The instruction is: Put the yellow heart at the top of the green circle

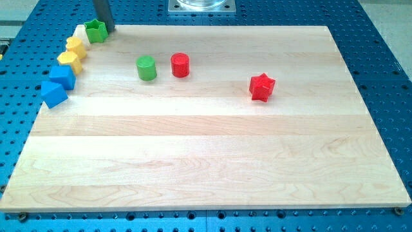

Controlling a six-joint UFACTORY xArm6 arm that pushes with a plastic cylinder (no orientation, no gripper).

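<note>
The green circle (147, 67) stands on the wooden board (212, 161), left of centre in the upper part. Two yellow blocks lie along the board's left edge. The upper one (76, 46) looks like the yellow heart and the lower one (69, 61) touches it; their shapes are hard to make out. The heart is well to the left of the green circle and slightly above it. My tip (107, 29) is at the board's top left corner, right beside the green star (95, 30), above and right of the yellow blocks.
A red circle (180, 65) stands close to the right of the green circle. A red star (262, 87) lies right of centre. Two blue blocks (62, 77) (54, 94) continue the row down the left edge. A metal base (201, 6) sits at the view's top.
</note>
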